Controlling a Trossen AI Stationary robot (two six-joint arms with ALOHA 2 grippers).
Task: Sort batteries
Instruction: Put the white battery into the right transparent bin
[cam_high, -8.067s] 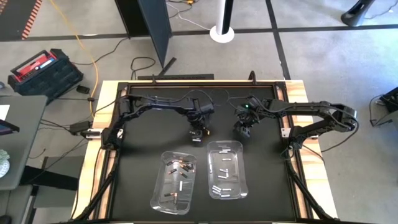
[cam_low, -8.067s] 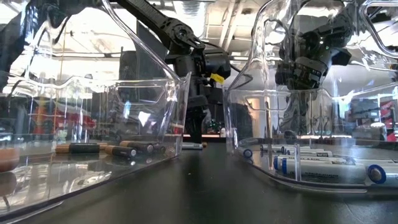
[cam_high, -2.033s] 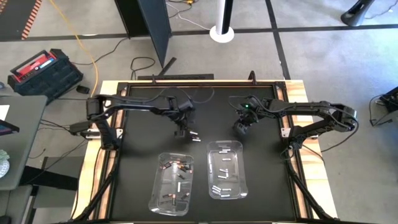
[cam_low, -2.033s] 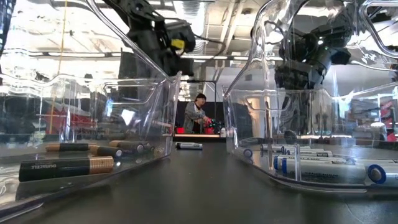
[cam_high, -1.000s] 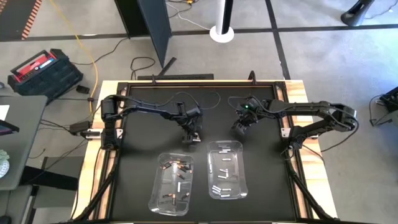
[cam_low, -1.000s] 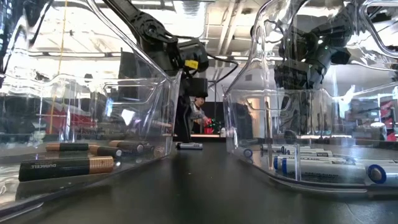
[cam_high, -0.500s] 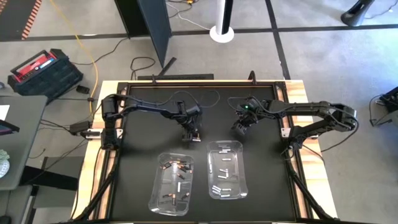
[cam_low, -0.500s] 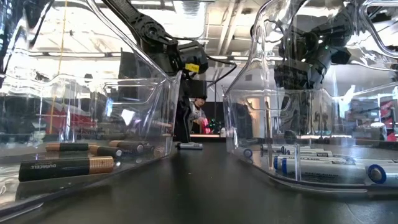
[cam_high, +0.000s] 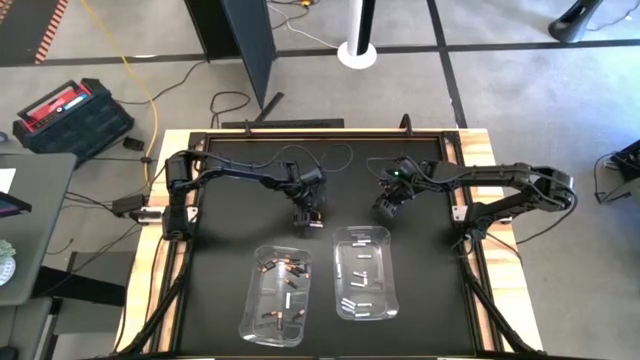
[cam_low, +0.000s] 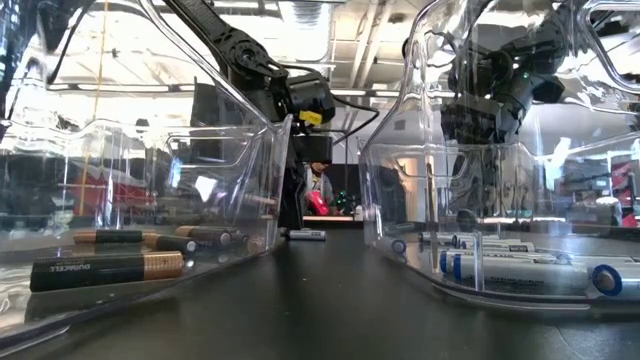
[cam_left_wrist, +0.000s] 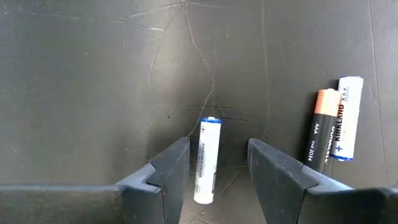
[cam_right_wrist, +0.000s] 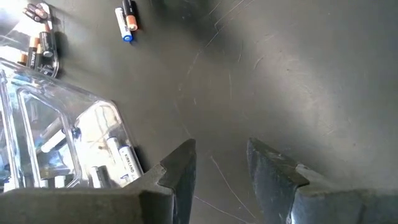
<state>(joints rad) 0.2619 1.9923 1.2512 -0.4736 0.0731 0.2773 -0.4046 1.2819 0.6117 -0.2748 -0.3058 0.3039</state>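
My left gripper (cam_left_wrist: 217, 144) (cam_high: 313, 222) points down at the black table just beyond the two clear bins, open. Its fingers stand on either side of a white battery with a blue end (cam_left_wrist: 207, 160) (cam_low: 305, 235) that lies flat on the table. A dark copper-ended battery (cam_left_wrist: 318, 127) and a white one (cam_left_wrist: 346, 118) lie side by side nearby. My right gripper (cam_right_wrist: 222, 146) (cam_high: 383, 212) hovers open behind the right bin, nothing between its fingers. The left bin (cam_high: 262, 250) holds mostly dark batteries (cam_low: 110, 268), the right bin (cam_high: 340, 235) white ones (cam_low: 520, 268).
The two bins stand side by side at the table's middle, with a narrow lane of bare table between them (cam_low: 320, 290). A raised black frame (cam_high: 300, 133) runs round the table. Cables and a red toolbox (cam_high: 70, 112) lie on the floor beyond.
My left gripper has sunk a little toward the white battery on the table and stays open; the battery has not moved.
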